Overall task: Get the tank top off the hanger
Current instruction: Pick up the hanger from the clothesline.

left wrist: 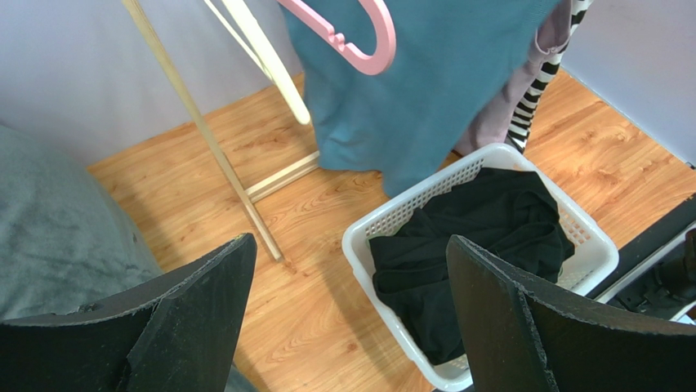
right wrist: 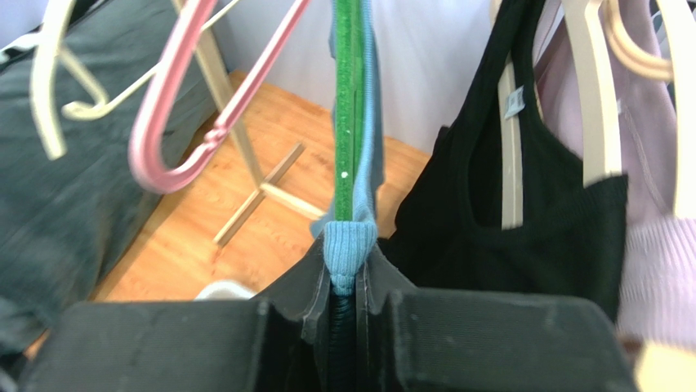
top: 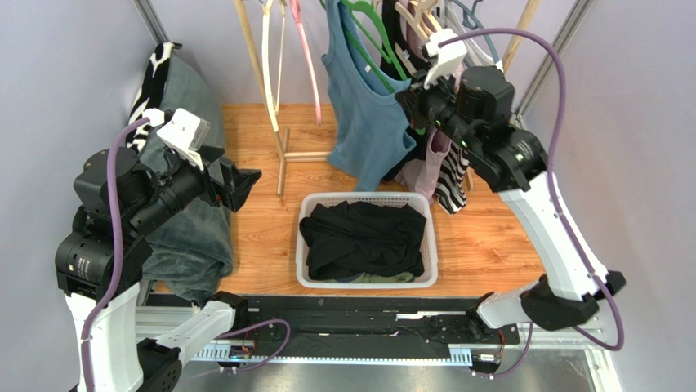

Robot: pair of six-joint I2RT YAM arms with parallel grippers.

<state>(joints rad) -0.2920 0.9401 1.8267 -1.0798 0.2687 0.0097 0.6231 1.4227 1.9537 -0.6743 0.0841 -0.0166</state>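
A blue tank top (top: 363, 110) hangs on a green hanger (top: 372, 41) from the rack at the back. My right gripper (top: 406, 96) reaches in from the right and is shut on the top's right shoulder strap. In the right wrist view the ribbed blue strap (right wrist: 350, 245) is pinched between the jaws of the right gripper (right wrist: 349, 269), just under the green hanger (right wrist: 349, 106). My left gripper (top: 245, 181) hovers at the left, away from the top, open and holding nothing. The left wrist view shows the left gripper (left wrist: 350, 242) above the floor, with the tank top (left wrist: 425, 90) beyond.
A white basket (top: 306, 204) of black clothes stands below the top. An empty pink hanger (top: 306, 57) and cream hangers hang to the left. A black top (right wrist: 523, 204), lilac garment and striped garment (top: 451, 184) hang to the right. A grey blanket (top: 192, 237) lies at left.
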